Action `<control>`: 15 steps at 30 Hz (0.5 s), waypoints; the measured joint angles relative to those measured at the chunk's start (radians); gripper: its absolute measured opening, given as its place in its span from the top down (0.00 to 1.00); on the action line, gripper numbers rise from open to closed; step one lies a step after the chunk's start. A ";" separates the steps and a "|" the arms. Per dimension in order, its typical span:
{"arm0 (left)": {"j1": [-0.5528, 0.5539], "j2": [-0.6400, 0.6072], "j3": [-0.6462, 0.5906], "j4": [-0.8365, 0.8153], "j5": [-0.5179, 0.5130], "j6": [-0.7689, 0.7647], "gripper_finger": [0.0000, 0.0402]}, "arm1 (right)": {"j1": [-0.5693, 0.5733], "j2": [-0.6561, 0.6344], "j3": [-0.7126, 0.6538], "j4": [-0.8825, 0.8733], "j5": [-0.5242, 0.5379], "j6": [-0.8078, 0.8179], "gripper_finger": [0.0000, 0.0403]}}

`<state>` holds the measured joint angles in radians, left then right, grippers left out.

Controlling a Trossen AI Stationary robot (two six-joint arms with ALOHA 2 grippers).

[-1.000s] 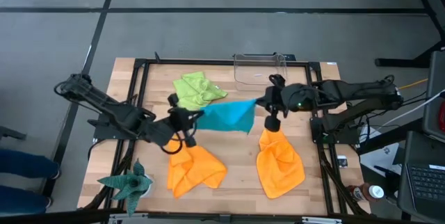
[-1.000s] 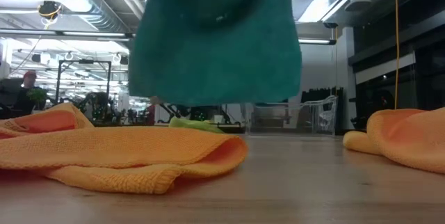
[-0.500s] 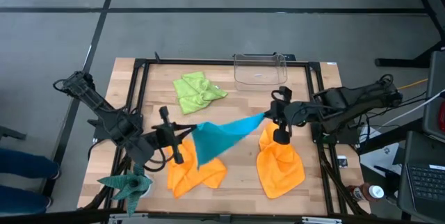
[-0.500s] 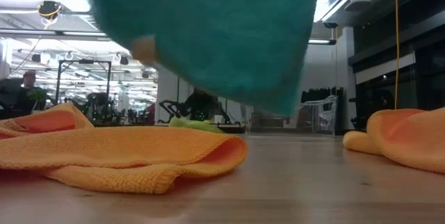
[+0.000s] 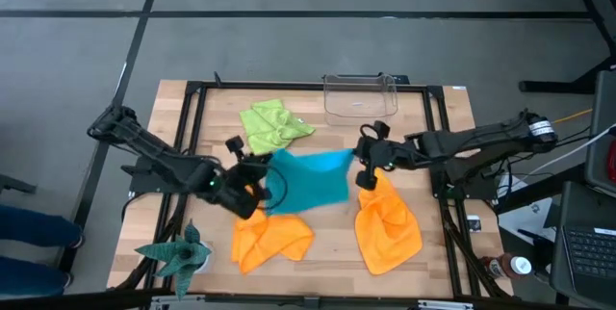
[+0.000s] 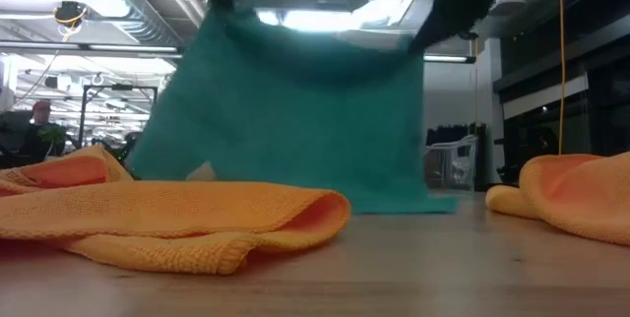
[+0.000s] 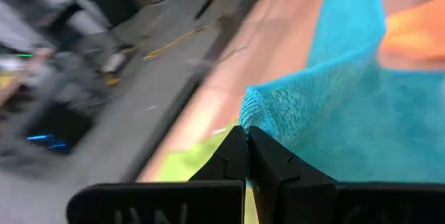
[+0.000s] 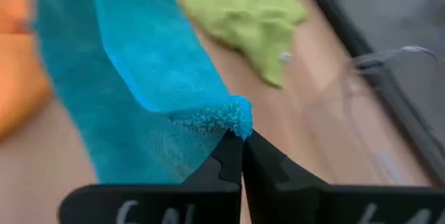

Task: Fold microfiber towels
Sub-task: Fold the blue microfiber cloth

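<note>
Teal towel (image 5: 308, 180): nubby microfiber, stretched between both grippers over the table's middle, lower edge on the wood.
Left gripper (image 5: 252, 167): fingers pinched tight on one fuzzy corner.
Right gripper (image 5: 364, 156): fingers pinched tight on the opposite corner.
Green towel (image 5: 273, 124): crumpled near the far edge.
Orange towels (image 5: 272, 235): two rumpled heaps along the near edge.
Table (image 5: 329, 223): pale wood planks.

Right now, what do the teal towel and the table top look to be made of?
Teal towel: soft cloth with a fuzzy, looped pile, matte, likely microfiber; it drapes limply from the left gripper and right gripper. Table top: light wooden boards, shown by grain and plank seams, apparently smooth.
</note>
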<state>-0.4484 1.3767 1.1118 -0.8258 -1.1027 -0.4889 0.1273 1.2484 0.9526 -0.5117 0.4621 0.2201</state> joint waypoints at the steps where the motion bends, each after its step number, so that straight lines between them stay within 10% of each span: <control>1: 0.027 0.009 0.000 -0.027 -0.006 0.016 1.00 | -0.024 0.000 -0.029 0.037 0.013 -0.014 1.00; 15: 0.255 0.037 -0.207 0.191 0.042 0.211 1.00 | -0.225 0.047 -0.216 0.386 -0.021 -0.095 1.00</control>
<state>-0.1938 1.4136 0.9047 -0.6346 -1.0603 -0.2781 -0.0978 1.2950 0.7368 -0.1253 0.4416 0.1255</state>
